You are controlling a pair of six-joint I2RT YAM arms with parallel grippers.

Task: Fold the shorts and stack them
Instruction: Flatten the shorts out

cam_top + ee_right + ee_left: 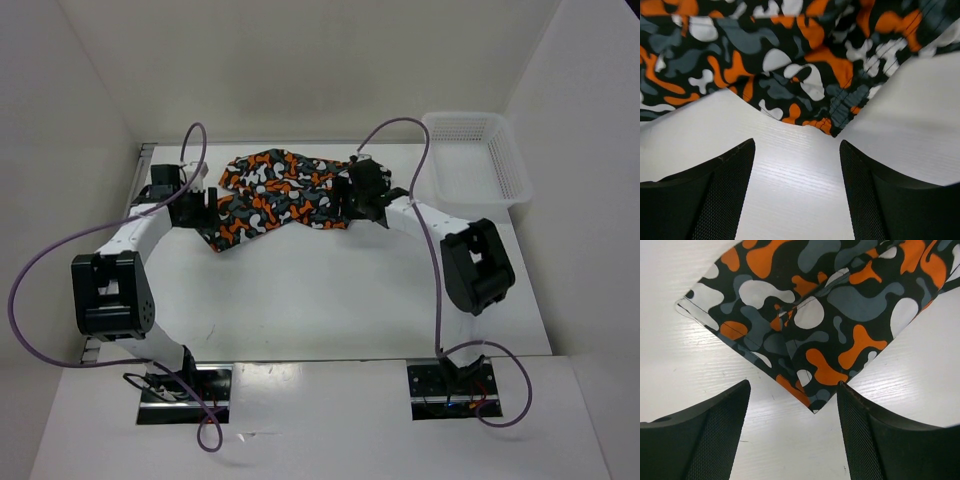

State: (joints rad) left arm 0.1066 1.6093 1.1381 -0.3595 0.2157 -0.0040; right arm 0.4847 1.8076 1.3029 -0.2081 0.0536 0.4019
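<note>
While its jaws stand spread and clamp nothing, the left gripper (793, 386) hovers at a pointed corner of the shorts (840, 315). That corner reaches in between the fingertips and touches neither, lying flat on the white counter (680, 370). The right gripper (797, 142) is likewise spread and empty, with a seamed hem corner of the cloth just past its fingers. Seen from above, the shorts lie rumpled near the middle of the counter's far edge, with one gripper at each end. A white mesh basket (480, 160) sits at the far right corner, apart from the cloth.
</note>
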